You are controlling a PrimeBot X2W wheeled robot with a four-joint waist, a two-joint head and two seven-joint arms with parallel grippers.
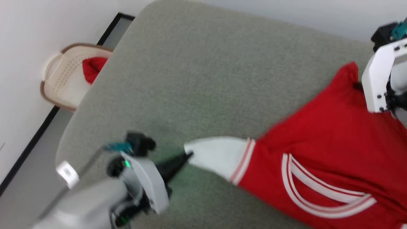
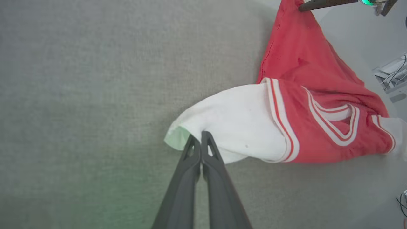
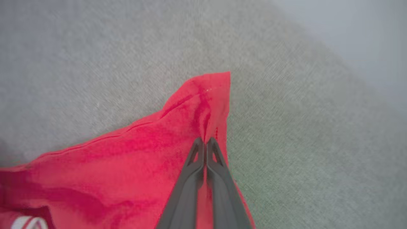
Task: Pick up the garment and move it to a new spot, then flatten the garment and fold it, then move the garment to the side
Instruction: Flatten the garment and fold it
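Red garment [image 1: 321, 133] — white sleeve, striped trim.

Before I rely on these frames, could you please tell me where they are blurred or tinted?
Head view: motion-blurred throughout, the garment smeared at its edges, a green glow on the grey surface by the left gripper. Left wrist view: mostly sharp, green cast on the white sleeve tip. Right wrist view: soft, the weave streaked, faint green right of the right gripper.
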